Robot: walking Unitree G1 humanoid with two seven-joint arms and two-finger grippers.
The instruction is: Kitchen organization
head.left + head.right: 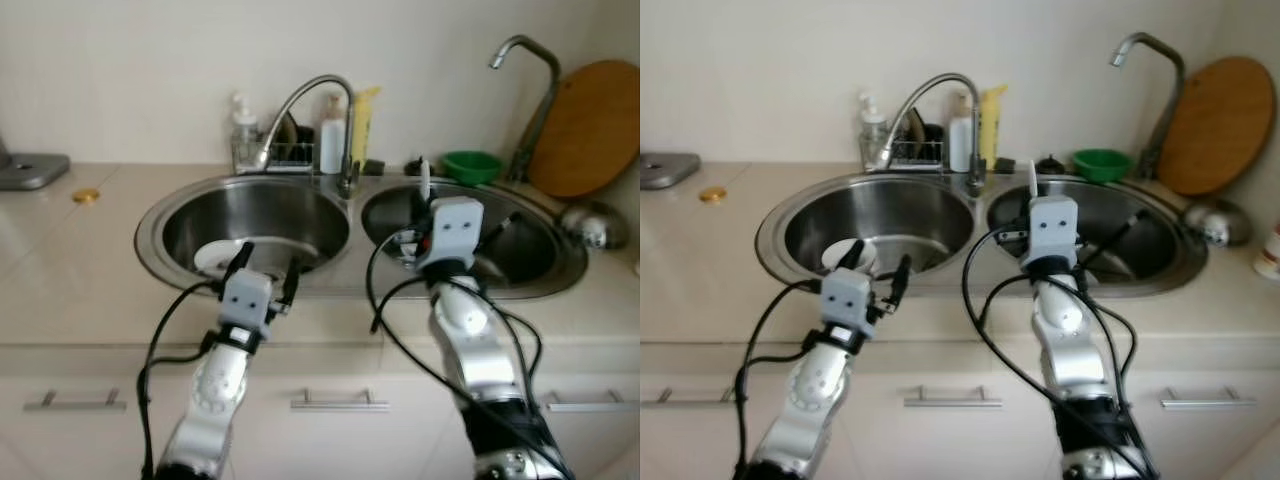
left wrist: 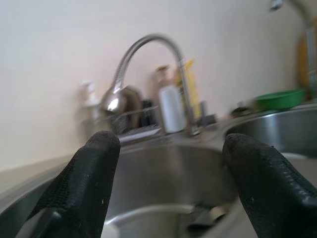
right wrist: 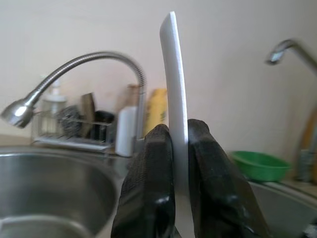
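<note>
My right gripper (image 3: 179, 141) is shut on the rim of a white plate (image 3: 173, 69), which stands upright and edge-on. In the eye views that plate (image 1: 424, 183) sticks up beyond my right wrist, over the far left side of the right sink basin (image 1: 535, 255). My left gripper (image 1: 267, 268) is open and holds nothing; it hovers at the front rim of the left basin (image 1: 300, 215). Another white dish (image 1: 220, 258) lies on the bottom of the left basin, just beyond the left fingers (image 2: 94, 163).
A curved tap (image 1: 318, 92) stands between the basins, and a second tap (image 1: 527, 62) at the back right. Behind are a rack with bottles (image 1: 270, 150), a yellow bottle (image 1: 362, 122), a green bowl (image 1: 472, 165) and a round wooden board (image 1: 592, 125). A metal ladle (image 1: 592, 226) lies at right.
</note>
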